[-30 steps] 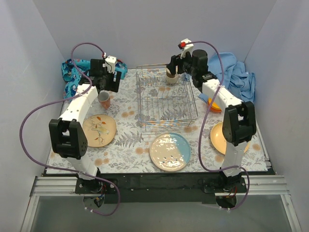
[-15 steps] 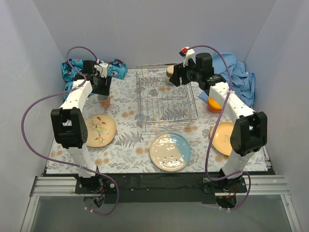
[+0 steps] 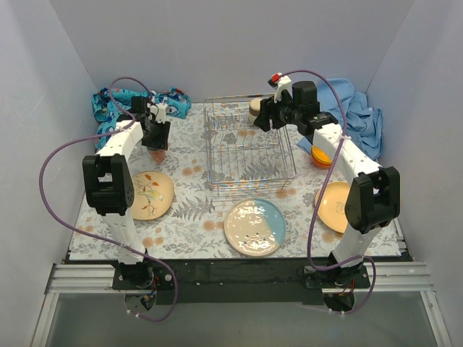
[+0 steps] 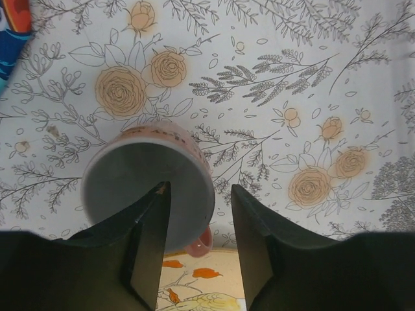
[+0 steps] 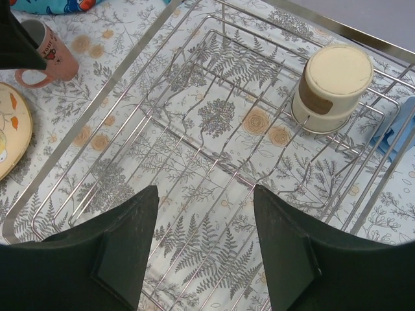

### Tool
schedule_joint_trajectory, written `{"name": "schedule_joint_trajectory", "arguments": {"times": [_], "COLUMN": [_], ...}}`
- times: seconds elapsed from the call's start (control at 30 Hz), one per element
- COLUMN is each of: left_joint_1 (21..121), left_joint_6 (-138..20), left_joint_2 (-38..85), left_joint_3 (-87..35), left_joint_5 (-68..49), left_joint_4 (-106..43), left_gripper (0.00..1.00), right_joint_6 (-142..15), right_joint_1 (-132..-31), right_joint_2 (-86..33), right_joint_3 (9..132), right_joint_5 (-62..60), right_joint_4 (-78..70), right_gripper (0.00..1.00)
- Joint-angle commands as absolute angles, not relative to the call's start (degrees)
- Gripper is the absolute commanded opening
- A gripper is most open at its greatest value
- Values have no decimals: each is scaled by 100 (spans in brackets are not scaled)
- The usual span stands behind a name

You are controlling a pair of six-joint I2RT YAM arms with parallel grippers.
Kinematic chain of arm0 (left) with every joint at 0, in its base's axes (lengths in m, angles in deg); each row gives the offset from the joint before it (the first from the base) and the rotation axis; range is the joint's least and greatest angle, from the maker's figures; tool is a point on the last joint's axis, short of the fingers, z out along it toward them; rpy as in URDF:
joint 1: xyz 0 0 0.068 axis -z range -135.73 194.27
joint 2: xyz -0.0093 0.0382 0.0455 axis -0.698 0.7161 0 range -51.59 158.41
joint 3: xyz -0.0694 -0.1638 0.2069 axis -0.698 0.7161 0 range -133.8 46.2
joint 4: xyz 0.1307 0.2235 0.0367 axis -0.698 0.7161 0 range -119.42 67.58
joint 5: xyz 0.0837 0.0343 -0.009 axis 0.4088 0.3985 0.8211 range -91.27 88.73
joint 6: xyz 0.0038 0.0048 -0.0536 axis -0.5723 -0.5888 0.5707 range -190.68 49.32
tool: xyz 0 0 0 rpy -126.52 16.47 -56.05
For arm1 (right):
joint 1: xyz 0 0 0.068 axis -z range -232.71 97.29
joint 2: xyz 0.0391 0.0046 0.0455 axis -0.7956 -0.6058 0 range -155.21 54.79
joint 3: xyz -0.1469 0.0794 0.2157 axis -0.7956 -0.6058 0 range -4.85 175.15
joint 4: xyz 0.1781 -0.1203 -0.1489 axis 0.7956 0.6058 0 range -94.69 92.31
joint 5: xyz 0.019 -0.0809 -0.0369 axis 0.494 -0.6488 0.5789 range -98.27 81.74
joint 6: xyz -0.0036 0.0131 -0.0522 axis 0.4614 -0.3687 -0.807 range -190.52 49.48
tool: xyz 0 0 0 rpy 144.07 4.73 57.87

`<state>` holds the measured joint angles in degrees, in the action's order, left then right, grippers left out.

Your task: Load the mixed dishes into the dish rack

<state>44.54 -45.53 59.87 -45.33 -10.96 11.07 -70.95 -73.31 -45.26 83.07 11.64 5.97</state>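
Note:
The pinkish mug (image 3: pixel 157 153) stands upright on the flowered table cover, left of the dish rack (image 3: pixel 253 181). My left gripper (image 3: pixel 157 141) is open right above the mug (image 4: pixel 148 184). One finger is over its hollow, the other outside its rim. My right gripper (image 3: pixel 263 118) is open and empty over the rack's far end (image 5: pixel 194 149). A small cream-looking cup (image 5: pixel 331 87) stands upside down in the rack's far right corner (image 3: pixel 255 107). The tan floral plate (image 3: pixel 150 194), the cream-and-blue plate (image 3: pixel 254 226), the yellow-orange plate (image 3: pixel 331 206) and the orange bowl (image 3: pixel 320 155) lie on the table. I cannot make out the red bowl.
A blue patterned cloth (image 3: pixel 116 103) lies bunched at the far left and a light-blue cloth (image 3: pixel 356 110) at the far right. White walls close in the table on three sides. The tan plate's edge (image 4: pixel 194 291) lies just beside the mug's handle.
My right gripper has drawn back a little from the cup in the rack. My left gripper has swung over the mug and come down onto its rim.

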Motion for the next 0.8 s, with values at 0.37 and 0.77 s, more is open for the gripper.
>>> {"name": "schedule_joint_trajectory", "arguments": {"times": [0.37,0.77], "left_joint_1": [4822,6184], "left_joint_6": [-5098,-6584], "left_joint_2": [5644,2059], "left_joint_3": [-4793,-2045], "left_joint_5": [-918,250], "left_joint_4": [1514,-1480], "left_gripper": [0,0], "right_joint_6": [-6807,-3345], "right_joint_1": [-7319,-7398], "right_joint_2": [-4426,-5040], "right_joint_3": [8515,8664], "right_joint_5": [1318,3787], "right_joint_4": [577,-1153], "right_gripper": [66,82]}}
